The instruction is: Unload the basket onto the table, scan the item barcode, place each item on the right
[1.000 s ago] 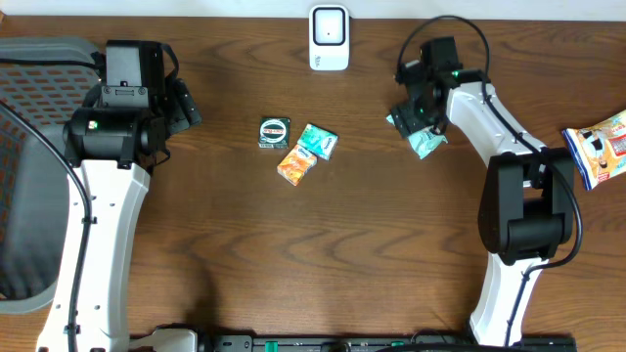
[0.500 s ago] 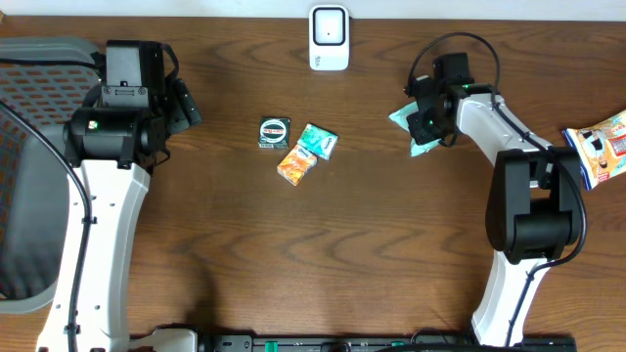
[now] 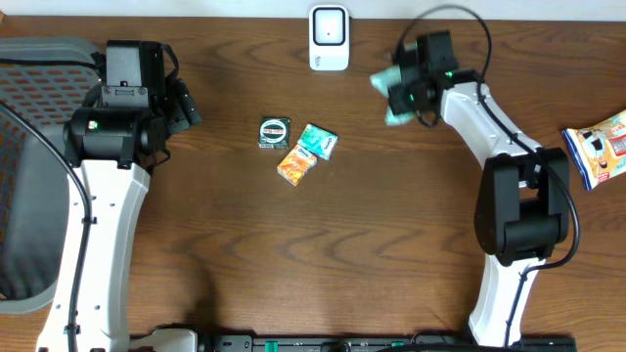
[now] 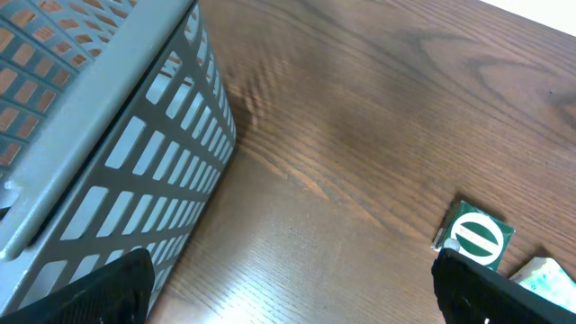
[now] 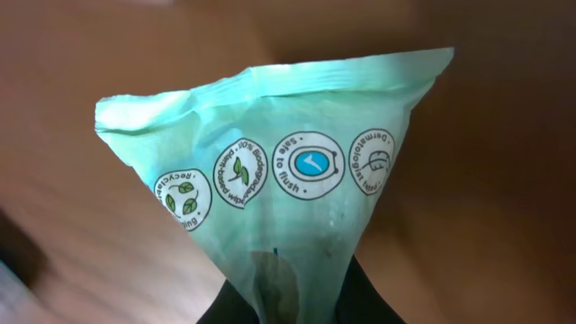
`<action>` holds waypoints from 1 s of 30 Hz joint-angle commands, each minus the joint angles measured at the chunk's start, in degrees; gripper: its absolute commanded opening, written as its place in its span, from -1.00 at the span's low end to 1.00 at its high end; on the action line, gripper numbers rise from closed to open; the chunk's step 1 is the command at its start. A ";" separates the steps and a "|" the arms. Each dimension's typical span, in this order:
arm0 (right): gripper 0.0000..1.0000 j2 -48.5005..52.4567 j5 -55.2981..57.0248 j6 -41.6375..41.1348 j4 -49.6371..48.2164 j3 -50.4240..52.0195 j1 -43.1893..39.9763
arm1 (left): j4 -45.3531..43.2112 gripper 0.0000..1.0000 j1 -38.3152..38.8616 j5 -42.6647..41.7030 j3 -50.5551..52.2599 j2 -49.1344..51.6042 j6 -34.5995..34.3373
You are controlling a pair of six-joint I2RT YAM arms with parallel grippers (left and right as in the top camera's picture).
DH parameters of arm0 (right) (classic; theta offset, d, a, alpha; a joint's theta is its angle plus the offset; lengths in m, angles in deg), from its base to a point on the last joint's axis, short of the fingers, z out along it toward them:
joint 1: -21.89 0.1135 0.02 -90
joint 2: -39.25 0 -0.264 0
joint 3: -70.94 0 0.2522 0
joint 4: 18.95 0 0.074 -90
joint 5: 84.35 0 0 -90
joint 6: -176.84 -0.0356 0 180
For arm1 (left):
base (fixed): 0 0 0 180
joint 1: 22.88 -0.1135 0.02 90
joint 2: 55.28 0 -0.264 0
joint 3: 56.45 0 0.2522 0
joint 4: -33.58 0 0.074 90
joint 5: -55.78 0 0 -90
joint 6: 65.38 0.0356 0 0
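**Tabletop, entries left to right**

1. Basket: grey, slatted, at the far left edge. It played no part in the step.
2. Left hand: fingers stood wide apart and held nothing. It hung beside the basket, well apart from the work.
3. Dark green packet: square with a round white mark, lying flat near the centre.
4. Orange packet: just below and right of item 3, touching item 5.
5. Teal packet: lying at a tilt against the orange one.
6. Scanner: white, upright at the far edge, its face turned toward the arms.
7. Mint-green pouch: the item in hand. It was raised off the tabletop and sat just right of the scanner, blurred in the overhead view. Round printed symbols faced the wrist camera, and no barcode was visible.
8. Right hand: fingers were clamped together across the middle of the pouch, and the rest fanned out loose above them.
9. Snack bag: at the far right edge, untouched.

**Handling note (judgement).** The step was presenting item 7 to item 6.
- The pouch was soft and creased, so it would scan best held flat and steady in front of the scanner face.
- The barcode panel should be turned toward the scanner, which probably called for a wrist roll, since the visible side carried only symbols.
- The pinch should stay clear of the barcode panel so the fingers did not cover the code.
- A short pause would serve better than a sweep.
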 commanded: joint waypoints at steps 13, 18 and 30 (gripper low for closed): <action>-0.97 -0.15 -0.13 -13.33 -25.46 -4.20 10.34 | 0.22 0.95 -0.20 0.74 -0.20 0.22 0.72; -0.93 -0.15 0.83 -13.81 -25.33 -9.07 9.94 | 0.22 0.95 -0.20 0.74 -0.20 0.22 0.72; -0.88 12.15 0.57 -9.70 -10.62 -31.23 9.49 | 0.22 0.96 -0.20 0.74 -0.20 0.22 0.72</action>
